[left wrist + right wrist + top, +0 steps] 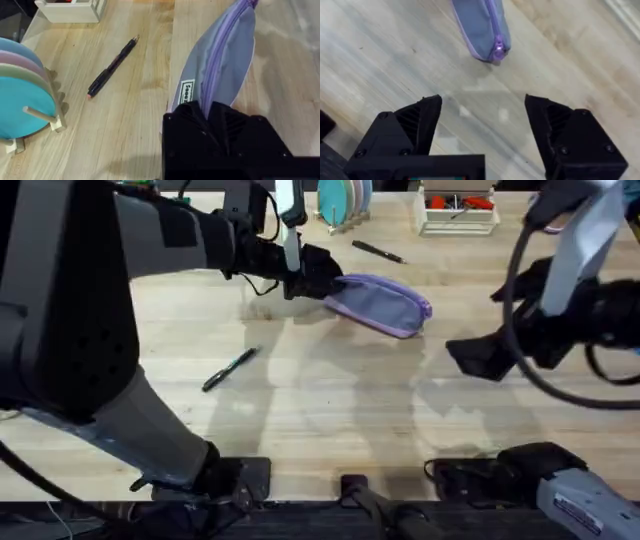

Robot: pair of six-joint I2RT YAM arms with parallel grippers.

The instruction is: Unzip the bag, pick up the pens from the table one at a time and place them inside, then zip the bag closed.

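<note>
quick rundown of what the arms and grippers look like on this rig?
Both arms are black and grey, with large grey links. The left gripper and right gripper have black blocky fingers with ribbed inner faces. A black cable loops along the right arm, and its base carries a white label.

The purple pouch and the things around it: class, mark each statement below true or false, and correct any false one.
1. The left claw grips one end of the pouch. True.
2. The pouch's zipper is fully open. False: it looks zipped shut along the length that shows.
3. Both pens already lie inside the pouch. False: one pen lies on the table nearer the arms' bases, another pen beyond the pouch.
4. The right claw is open, holding nothing. True.
5. The right claw pinches the zipper pull. False: it is apart from the pouch's end.
</note>
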